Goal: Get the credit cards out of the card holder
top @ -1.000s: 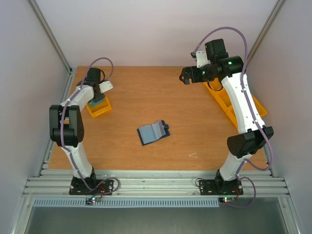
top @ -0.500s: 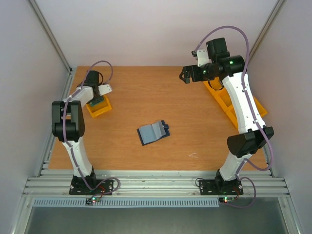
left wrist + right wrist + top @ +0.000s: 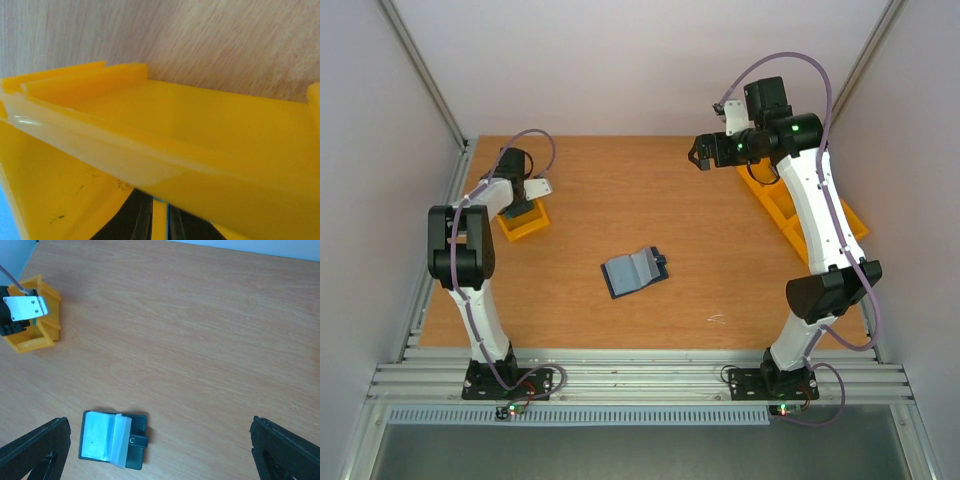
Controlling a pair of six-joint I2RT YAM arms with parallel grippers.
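The card holder (image 3: pixel 635 270) lies open on the middle of the table, dark cover down, pale blue sleeves up, snap tab to the right (image 3: pixel 112 440). No credit cards can be made out in its sleeves or elsewhere. My left gripper (image 3: pixel 523 205) reaches down inside the small yellow bin (image 3: pixel 525 222) at the far left. In the left wrist view its dark fingers (image 3: pixel 137 220) stand only a narrow slit apart, with the bin's yellow showing through and nothing between them. My right gripper (image 3: pixel 702 155) hangs wide open and empty, high over the back of the table.
The left bin's near wall (image 3: pixel 150 160) fills the left wrist view, hard against the camera. A longer yellow bin (image 3: pixel 800 215) lies at the right edge under the right arm. Grey walls close in the table's left, right and back.
The left wrist has dipped lower into the small yellow bin. Its jaws have parted slightly. The right arm and the card holder have stayed put.
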